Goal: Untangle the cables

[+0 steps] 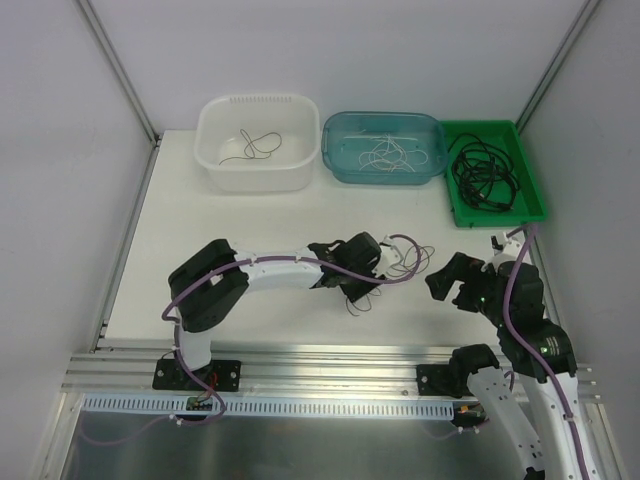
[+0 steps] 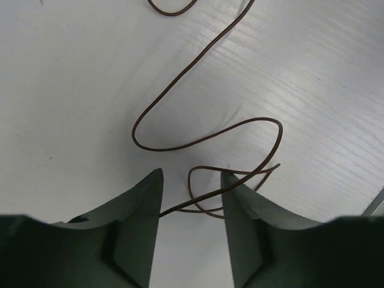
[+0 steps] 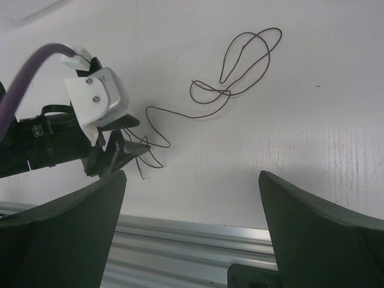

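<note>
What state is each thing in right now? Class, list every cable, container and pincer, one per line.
Brown cable: loose loops on the table, crossing itself.
Left pincer: jaws apart, astride one brown loop.
Right pincer: wide open, empty.
White tub: holds one thin dark cable.
Teal tub: holds jumbled white cables.
Green tray: holds a black cable bundle.

Table (image 1: 200,220) far edge, left to right: basin (image 1: 255,178), tub (image 1: 385,176), tray (image 1: 497,217), cables (image 1: 485,178) in each; nearer, mid-table, thin wire (image 2: 174,82), left gripper (image 2: 191,180) over its left end, right gripper (image 3: 192,180) to its right.
</note>
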Available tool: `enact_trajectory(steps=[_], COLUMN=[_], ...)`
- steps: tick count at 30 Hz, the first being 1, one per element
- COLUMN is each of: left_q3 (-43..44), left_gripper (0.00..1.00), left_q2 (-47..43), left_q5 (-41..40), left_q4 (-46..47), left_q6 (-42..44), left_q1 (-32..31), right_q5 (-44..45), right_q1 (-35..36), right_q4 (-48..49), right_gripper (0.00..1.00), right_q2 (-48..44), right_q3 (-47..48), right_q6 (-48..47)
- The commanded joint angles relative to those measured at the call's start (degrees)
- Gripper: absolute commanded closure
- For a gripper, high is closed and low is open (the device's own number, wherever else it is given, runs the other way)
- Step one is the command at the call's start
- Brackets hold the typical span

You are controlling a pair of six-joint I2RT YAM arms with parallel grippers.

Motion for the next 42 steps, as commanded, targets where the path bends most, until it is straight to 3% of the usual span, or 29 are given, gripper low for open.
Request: enact_trajectory(steps=[1, 2, 3, 8, 17, 23, 29, 31, 39, 42], left_q3=[1.9, 1.4, 1.0, -1.9, -1.0, 3.2, 4.5, 4.5, 3.6, 3.5], left_gripper=[0.60, 0.93, 1.00, 1.00, 1.00, 1.00, 1.00, 1.00, 1.00, 1.00], left_q2=[-3.1, -5.8, -7.2, -19.6, -41.2, -45.9, -48.8, -49.3, -51.6, -51.9], left_q5=[-0.6, -0.6, -0.6, -2.7, -10.7, -8.7, -6.7, -6.5, -12.2, -14.4], left_q4=[2.0, 2.0, 1.9, 1.1, -8.3, -15.1, -16.3, -16.9, -18.9, -19.3], left_q6=[-1.5, -2.4, -2.9, -7.3, -13.2, -17.6, -20.5, -21.0, -24.0, -25.8], left_q1=[-0.4, -0.5, -0.6, -0.7, 1.2, 4.1, 4.7, 4.7, 4.7, 4.8], right_q5=[-1.4, -1.3, -1.3, -2.9, -4.9, -2.5, -15.5, -20.3, -22.7, -23.0], right_q1=[0.3, 0.3, 0.3, 0.3, 0.3, 0.3, 1.3, 3.7, 21.3, 24.0], right_q4=[-1.2, -1.2, -1.1, 0.8, 4.7, 8.4, 18.7, 23.8, 35.6, 44.9], right_gripper=[0.03, 0.03, 0.03, 0.02, 0.01, 0.01, 0.12, 0.12, 0.12, 0.12], right_q2=[-0.5, -0.4, -0.2, 1.1, 7.2, 11.9, 19.9, 21.5, 34.9, 37.9], right_q3=[-0.4, -0.6, -1.0, -2.7, -3.4, -2.6, -4.6, -5.7, -4.8, -6.5], right_q6=[-0.3, -0.5, -0.5, -0.3, -1.1, -0.6, -3.2, -4.6, -13.0, -13.9])
